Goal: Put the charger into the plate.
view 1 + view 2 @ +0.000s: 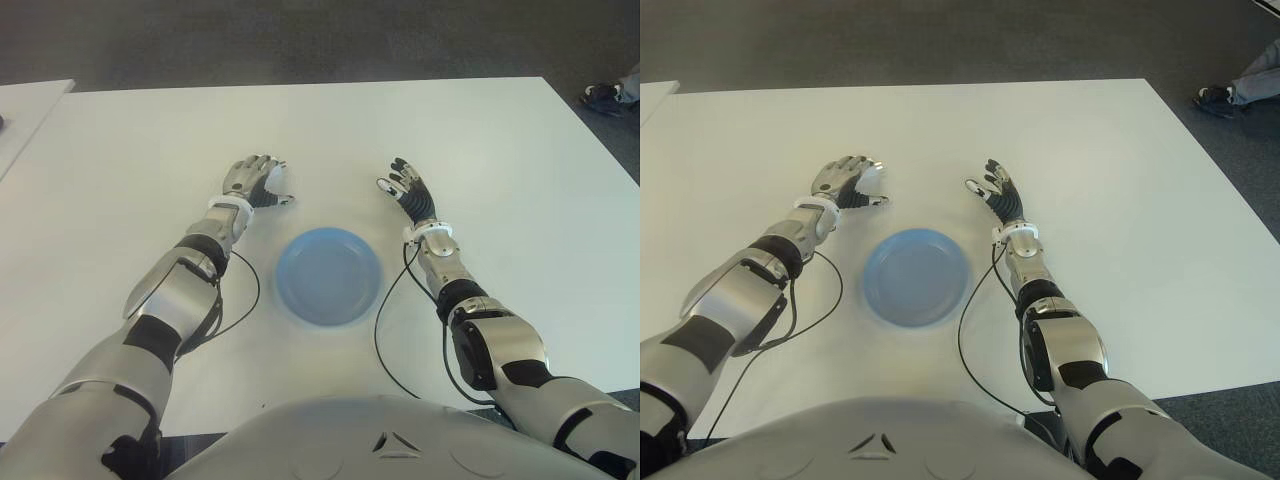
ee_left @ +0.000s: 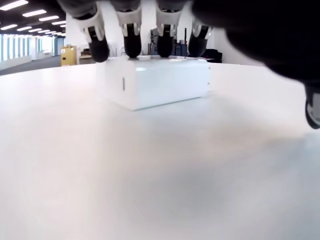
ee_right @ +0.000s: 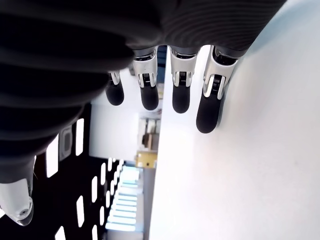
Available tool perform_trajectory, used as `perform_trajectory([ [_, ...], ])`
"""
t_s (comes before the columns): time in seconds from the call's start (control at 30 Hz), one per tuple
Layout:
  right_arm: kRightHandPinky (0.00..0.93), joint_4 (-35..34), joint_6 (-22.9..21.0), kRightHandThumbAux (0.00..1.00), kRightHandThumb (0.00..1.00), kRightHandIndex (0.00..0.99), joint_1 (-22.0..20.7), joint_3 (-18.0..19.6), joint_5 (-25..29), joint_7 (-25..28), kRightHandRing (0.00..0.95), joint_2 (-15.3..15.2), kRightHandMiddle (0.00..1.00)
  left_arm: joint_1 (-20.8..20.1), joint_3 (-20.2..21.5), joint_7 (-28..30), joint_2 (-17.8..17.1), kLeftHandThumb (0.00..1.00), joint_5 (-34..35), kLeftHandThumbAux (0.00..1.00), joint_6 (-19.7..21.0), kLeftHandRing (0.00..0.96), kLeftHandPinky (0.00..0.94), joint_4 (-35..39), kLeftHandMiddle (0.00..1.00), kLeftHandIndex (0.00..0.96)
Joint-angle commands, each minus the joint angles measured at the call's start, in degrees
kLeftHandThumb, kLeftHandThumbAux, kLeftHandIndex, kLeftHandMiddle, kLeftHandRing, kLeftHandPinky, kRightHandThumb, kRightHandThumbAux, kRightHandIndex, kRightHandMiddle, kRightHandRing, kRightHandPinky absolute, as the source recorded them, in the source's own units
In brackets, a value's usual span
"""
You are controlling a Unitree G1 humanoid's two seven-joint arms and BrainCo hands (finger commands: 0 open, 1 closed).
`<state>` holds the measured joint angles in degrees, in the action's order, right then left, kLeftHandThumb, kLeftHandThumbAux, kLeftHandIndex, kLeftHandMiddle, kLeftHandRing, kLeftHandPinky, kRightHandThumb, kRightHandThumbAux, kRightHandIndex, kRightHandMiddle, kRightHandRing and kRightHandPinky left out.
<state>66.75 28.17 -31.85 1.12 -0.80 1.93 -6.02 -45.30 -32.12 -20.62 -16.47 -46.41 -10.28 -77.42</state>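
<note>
A white block-shaped charger (image 2: 155, 82) lies flat on the white table (image 1: 500, 160), left of and behind a blue plate (image 1: 329, 275) that holds nothing. My left hand (image 1: 255, 182) is stretched over the charger. In the left wrist view its fingertips (image 2: 132, 49) touch the charger's top edge while the thumb stays off to one side, apart from it. From the eye views only a sliver of the charger (image 1: 873, 179) shows under that hand. My right hand (image 1: 405, 188) shows to the right of and behind the plate, fingers spread and holding nothing.
Black cables (image 1: 385, 330) loop from both wrists across the table near the plate. A second white table (image 1: 25, 110) stands at the far left. A person's shoe (image 1: 603, 95) is on the dark floor beyond the table's far right corner.
</note>
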Motion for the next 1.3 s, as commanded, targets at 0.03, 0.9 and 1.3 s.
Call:
perform_trajectory([
  [0.03, 0.088, 3.5, -5.6, 0.563, 0.023, 0.045, 6.7, -0.8, -1.4, 1.2, 0.102, 0.9, 0.12, 2.6, 0.0, 4.9, 1.6, 0.137, 1.1, 0.348, 1.1, 0.0, 0.0, -1.8, 0.0, 0.0],
  [0.9, 0.071, 1.4, -5.5, 0.568, 0.0, 0.045, 8.0, -0.4, -0.9, 1.3, 0.129, 1.2, 0.159, 4.9, 1.7, 16.1, -3.3, 0.049, 5.7, 0.389, -5.3, 0.0, 0.017, 0.4, 0.0, 0.0],
  [1.3, 0.051, 1.3, -6.3, 0.552, 0.0, 0.037, 7.6, -0.2, -0.8, 1.1, 0.128, 1.1, 0.163, 5.7, -4.9, 18.0, -16.2, 0.005, 1.5, 0.398, -22.5, 0.0, 0.002, 5.1, 0.0, 0.0],
])
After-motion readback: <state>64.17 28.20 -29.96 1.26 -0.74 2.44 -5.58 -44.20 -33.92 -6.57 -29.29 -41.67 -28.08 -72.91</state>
